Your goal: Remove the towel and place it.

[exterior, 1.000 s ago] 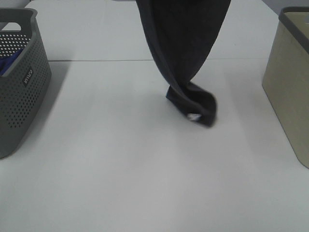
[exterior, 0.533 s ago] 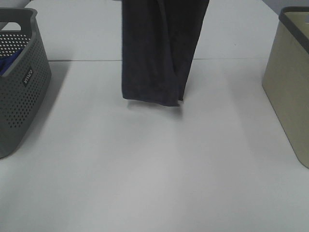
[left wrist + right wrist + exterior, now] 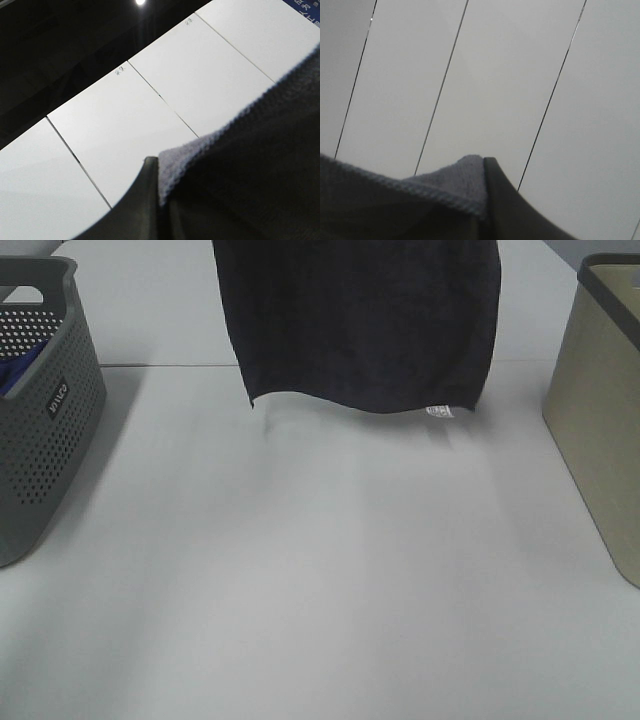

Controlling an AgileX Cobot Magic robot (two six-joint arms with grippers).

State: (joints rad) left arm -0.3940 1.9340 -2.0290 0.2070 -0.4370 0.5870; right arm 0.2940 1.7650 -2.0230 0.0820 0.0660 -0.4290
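The towel (image 3: 365, 325) hangs spread wide over the table (image 3: 300, 590), btw. grey basket (image 3: 45, 420) and beige basket (image 3: 600, 430). Left gripper (image 3: 159, 172) and right gripper (image 3: 484, 170) each clench one top corner, prob. held apart so the cloth opens flat for laying down.

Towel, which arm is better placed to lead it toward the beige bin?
Probably right: the right gripper pinches the towel at the corner nearer the beige bin; the left gripper holds the far corner.

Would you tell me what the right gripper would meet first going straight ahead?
Past the towel corner that the right gripper pinches, the way looks free up to white seamed panels; depth unclear.
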